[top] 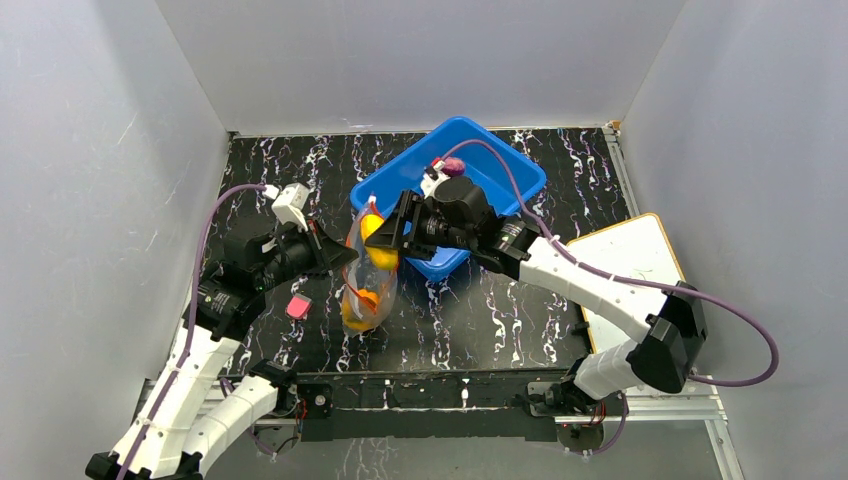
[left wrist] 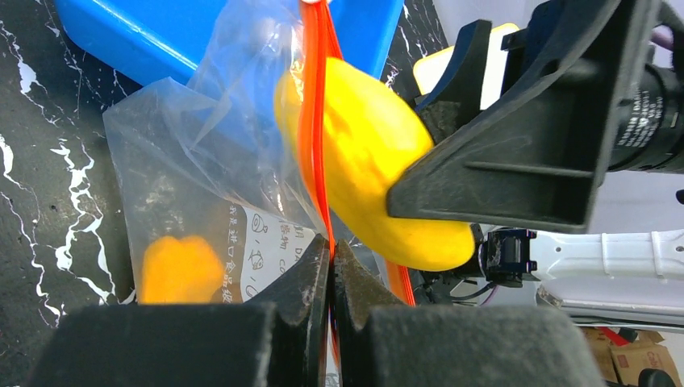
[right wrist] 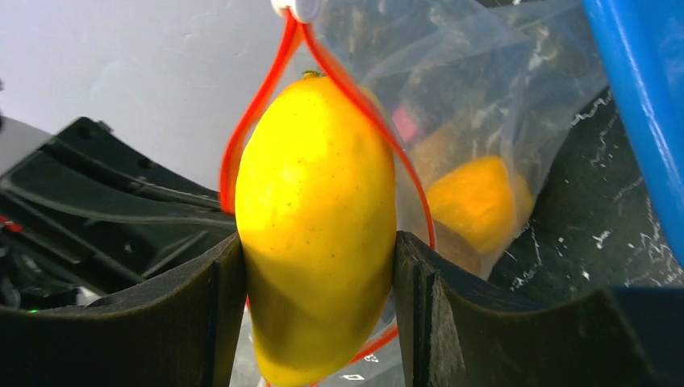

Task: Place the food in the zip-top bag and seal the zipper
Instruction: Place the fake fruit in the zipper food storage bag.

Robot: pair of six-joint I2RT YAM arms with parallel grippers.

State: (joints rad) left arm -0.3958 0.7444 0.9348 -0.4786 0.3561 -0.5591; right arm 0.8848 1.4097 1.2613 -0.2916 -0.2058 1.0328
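The clear crinkly zip-top bag (top: 360, 262) hangs over the middle of the black marbled table (top: 480, 310), with the left gripper (left wrist: 331, 250) pinching its left edge and the right gripper (right wrist: 319, 258) on its right. The yellow oval toy fruit (right wrist: 314, 177) sits in the bag's mouth between the right gripper's fingers. The orange-yellow toy pepper (left wrist: 181, 270) lies at the bag's bottom. The blue plastic bin (top: 500, 165) stands behind and to the right, and the small pink block (top: 297, 307) lies to the left.

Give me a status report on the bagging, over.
Left gripper jaws shut on zipper. Right gripper holds yellow fruit in zip-top bag mouth. Orange piece inside. Blue bin close behind.
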